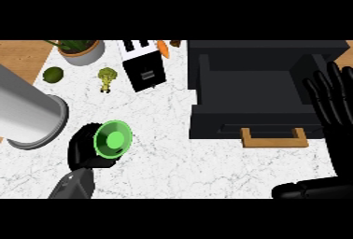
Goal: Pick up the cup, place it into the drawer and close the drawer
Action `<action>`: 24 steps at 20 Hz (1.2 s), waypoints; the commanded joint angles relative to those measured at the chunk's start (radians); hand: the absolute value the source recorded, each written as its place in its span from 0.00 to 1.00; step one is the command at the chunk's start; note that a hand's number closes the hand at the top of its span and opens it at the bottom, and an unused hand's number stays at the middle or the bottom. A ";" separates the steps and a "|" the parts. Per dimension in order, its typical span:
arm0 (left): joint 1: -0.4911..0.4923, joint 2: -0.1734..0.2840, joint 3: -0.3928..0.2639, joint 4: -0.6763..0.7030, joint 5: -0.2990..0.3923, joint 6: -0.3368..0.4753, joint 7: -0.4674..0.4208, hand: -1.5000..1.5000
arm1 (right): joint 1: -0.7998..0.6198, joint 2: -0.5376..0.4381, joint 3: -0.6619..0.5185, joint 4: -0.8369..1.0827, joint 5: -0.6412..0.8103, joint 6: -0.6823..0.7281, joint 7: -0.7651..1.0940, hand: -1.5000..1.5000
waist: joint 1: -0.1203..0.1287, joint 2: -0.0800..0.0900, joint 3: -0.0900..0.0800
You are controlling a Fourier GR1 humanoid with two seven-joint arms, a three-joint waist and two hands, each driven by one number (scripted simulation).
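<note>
A green cup (114,139) is held tilted above the white marble counter at the lower left, its open mouth facing up and to the right. My left hand (82,150) is curled round the cup's base and side, hiding most of its body. To the right stands the dark drawer unit with its drawer (248,84) pulled open, and a wooden handle (273,138) on its front. By the view's right edge my right hand (334,105) stays open, fingers straight and pointing up, over the drawer's right side.
A large grey cylinder (27,116) stands close to the left of the cup. Further back are a potted plant (79,49), a lime (53,73), a broccoli floret (106,78), a black and white box (143,65) and a carrot (163,48).
</note>
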 commanded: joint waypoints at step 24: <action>-0.067 -0.093 -0.232 -0.977 0.023 0.185 0.716 1.00 | 0.063 -0.015 -0.023 -0.015 -0.016 0.042 -0.044 0.00 | -0.001 -0.001 0.001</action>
